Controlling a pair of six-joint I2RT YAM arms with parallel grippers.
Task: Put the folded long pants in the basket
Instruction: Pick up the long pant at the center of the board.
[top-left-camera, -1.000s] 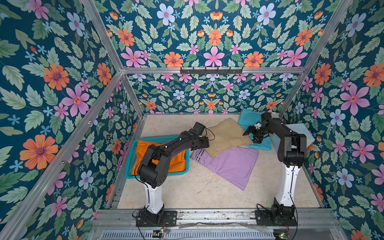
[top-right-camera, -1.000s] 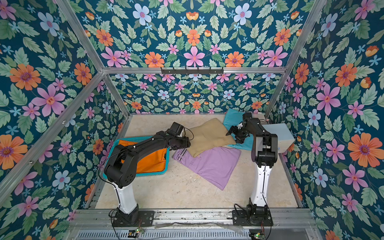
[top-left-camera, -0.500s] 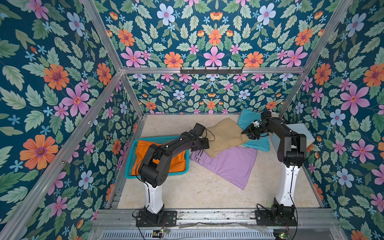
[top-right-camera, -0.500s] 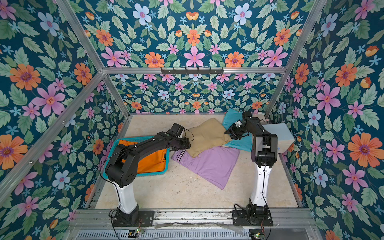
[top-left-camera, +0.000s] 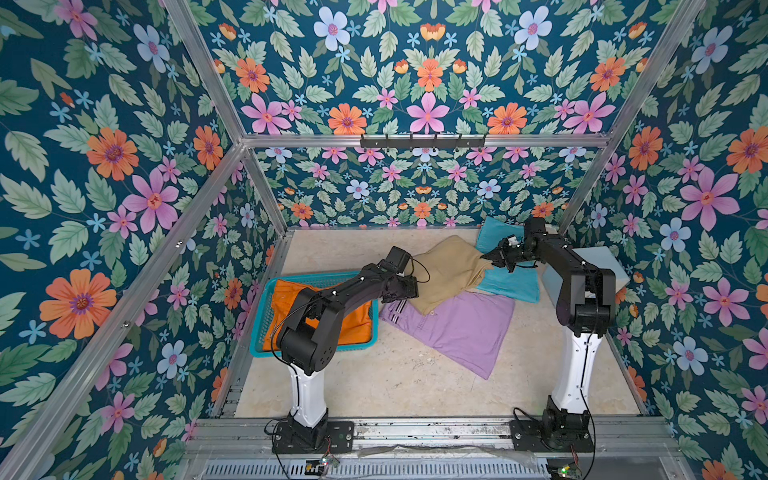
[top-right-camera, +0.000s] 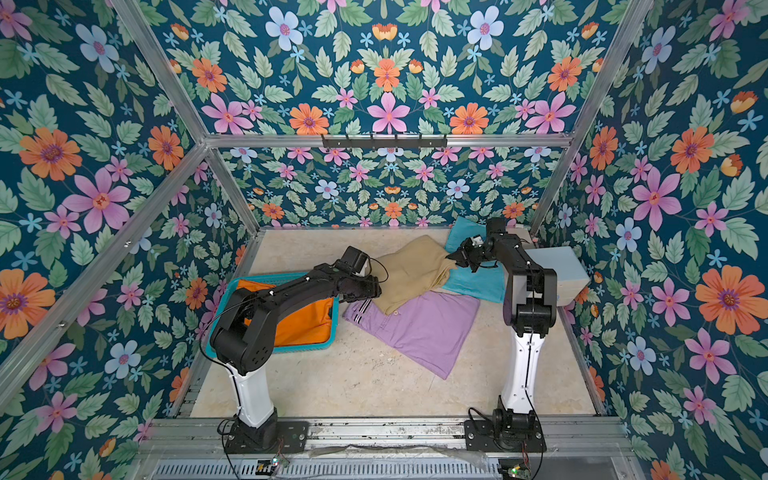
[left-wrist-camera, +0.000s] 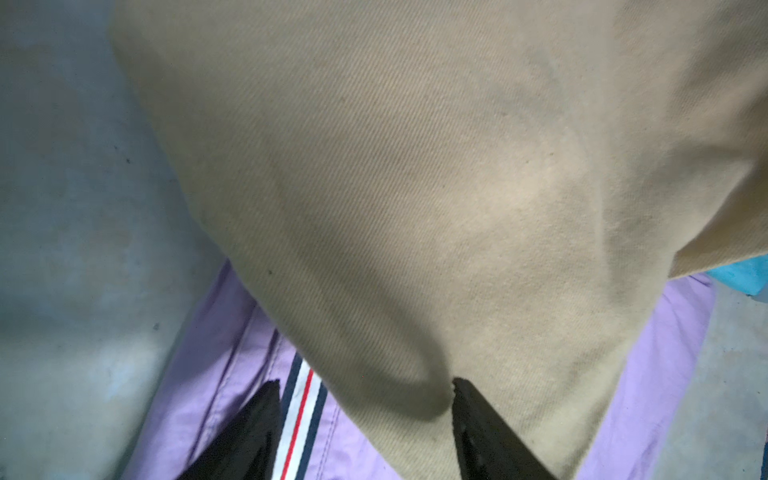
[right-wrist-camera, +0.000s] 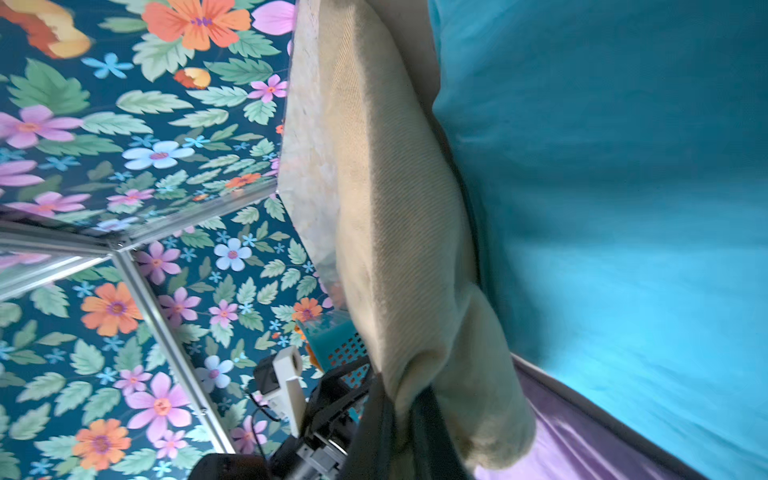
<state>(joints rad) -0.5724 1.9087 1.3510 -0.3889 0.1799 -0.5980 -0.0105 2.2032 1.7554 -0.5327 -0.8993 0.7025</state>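
The teal basket (top-left-camera: 307, 276) (top-right-camera: 270, 277) stands at the left with orange folded pants (top-left-camera: 357, 320) (top-right-camera: 311, 320) in it. Tan pants (top-left-camera: 449, 270) (top-right-camera: 411, 270) (left-wrist-camera: 415, 166) (right-wrist-camera: 399, 208) lie across lilac pants (top-left-camera: 457, 328) (top-right-camera: 419, 328) (left-wrist-camera: 208, 395) and turquoise pants (top-left-camera: 511, 284) (top-right-camera: 473, 284) (right-wrist-camera: 623, 208). My right gripper (top-left-camera: 488, 257) (top-right-camera: 453, 258) (right-wrist-camera: 405, 395) is shut on the tan pants' right edge, which bunches up between its fingers. My left gripper (top-left-camera: 411, 286) (top-right-camera: 376, 289) (left-wrist-camera: 365, 381) stands open at the tan pants' left corner, one finger over the lilac striped waistband, the other over tan cloth.
A pale blue box (top-left-camera: 598, 262) (top-right-camera: 561, 270) sits against the right wall behind my right arm. Flowered walls with metal frame bars close in the floor on three sides. Bare beige floor (top-left-camera: 395, 374) lies in front of the lilac pants.
My right gripper went from open to shut, pinching the tan pants' right edge and pulling it up slightly. The left arm and its open gripper have stayed put.
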